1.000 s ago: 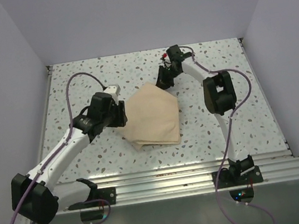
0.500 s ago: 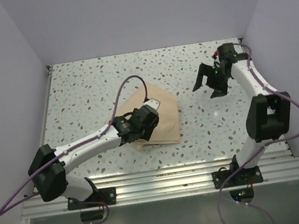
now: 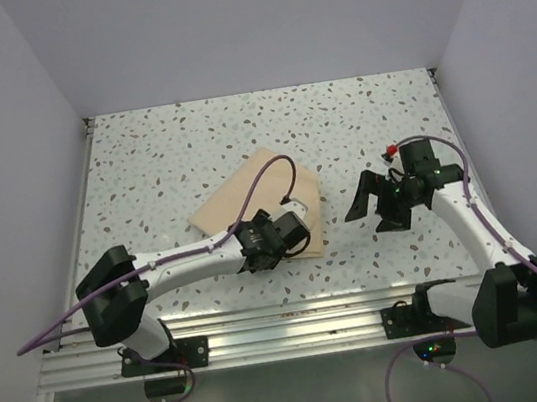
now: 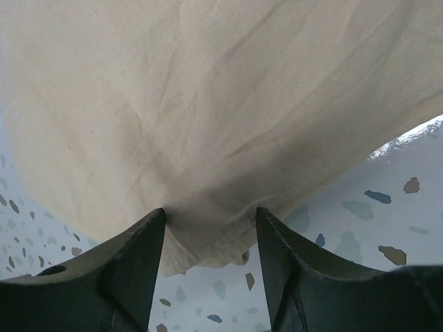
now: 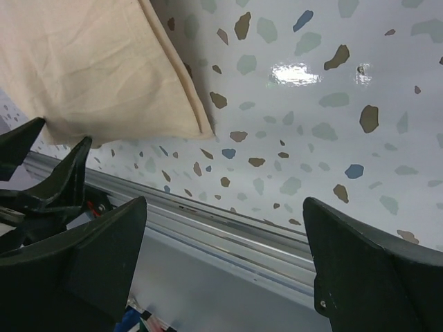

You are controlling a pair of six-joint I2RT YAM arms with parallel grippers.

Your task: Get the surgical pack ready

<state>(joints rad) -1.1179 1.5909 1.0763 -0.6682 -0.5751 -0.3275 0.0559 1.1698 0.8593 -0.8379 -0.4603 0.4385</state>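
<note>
Tan bundle [image 3: 253,195] on desk [image 3: 161,156]: left fingers [image 4: 131,263] straddle bundle's bunched near corner, grip unclear; right fingers [image 5: 360,263] gape empty, well right of bundle; risk: if left's still pinching, lifting away drags folds open.

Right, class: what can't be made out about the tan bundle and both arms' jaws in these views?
- Contents of the tan bundle: the folded cloth covers them in every view.
- The left jaws: in the top view the left arm hides them; the wrist view shows cloth between them, grip unclear.
- The bundle's outline: cut off by frame edges in both wrist views.
</note>
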